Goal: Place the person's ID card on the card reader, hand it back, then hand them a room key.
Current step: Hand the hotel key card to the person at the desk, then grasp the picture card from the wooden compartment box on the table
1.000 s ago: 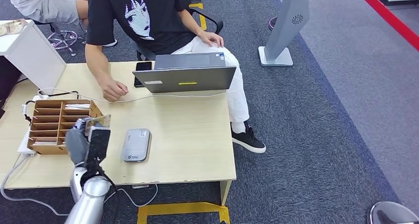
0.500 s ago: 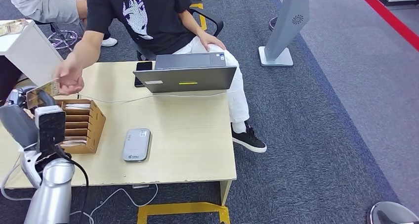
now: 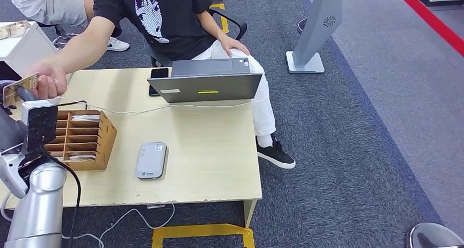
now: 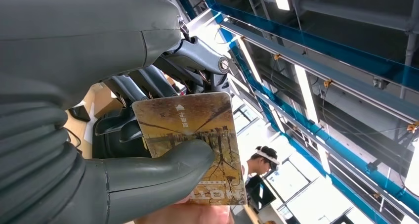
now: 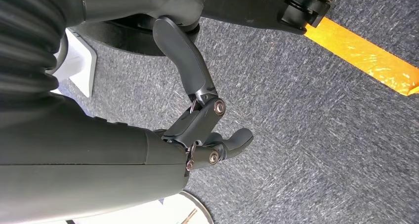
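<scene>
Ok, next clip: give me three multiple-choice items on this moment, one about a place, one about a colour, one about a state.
1. Where does the card reader lie?
A. on the table, beside the wooden organizer
B. on the laptop
C. on the carpet

2. What colour is the card in the left hand?
A. plain white
B. golden brown with a printed picture
C. bright blue

3. What is the right hand doing?
A. gripping the card
B. pressing on the table
C. holding nothing, over the carpet

Answers: 1 A, the grey reader lies on the tabletop by the organizer. 2 B, the left wrist view shows it close. 3 C, the right wrist view shows nothing in it above grey carpet.
</scene>
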